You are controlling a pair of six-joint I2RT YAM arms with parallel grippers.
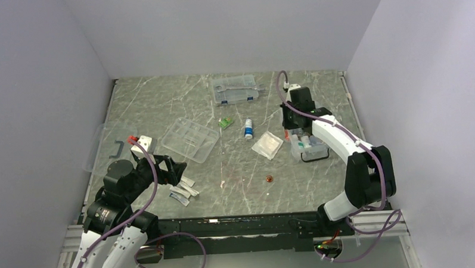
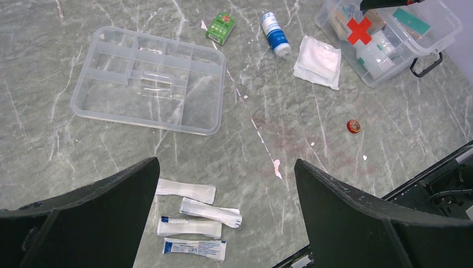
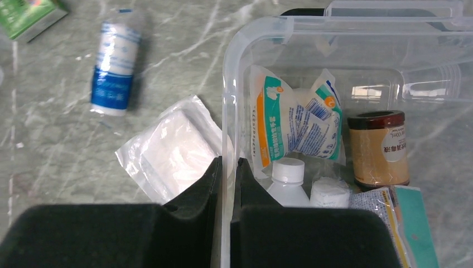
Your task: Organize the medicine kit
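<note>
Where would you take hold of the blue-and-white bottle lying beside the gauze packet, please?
Grip the bottle across the middle of its blue-labelled body, from above, jaws either side of its long axis. It lies on its side, apart from the gauze packet and green box, so both flanks are free.

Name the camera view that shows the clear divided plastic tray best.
Left wrist: the clear divided plastic tray lies whole and close, dividers plain. Top external shows it small; right wrist misses it.

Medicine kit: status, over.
Right gripper shut on box wall. Left gripper open above packets. Tray, bottle, gauze outside box. No obstruction seen.
</note>
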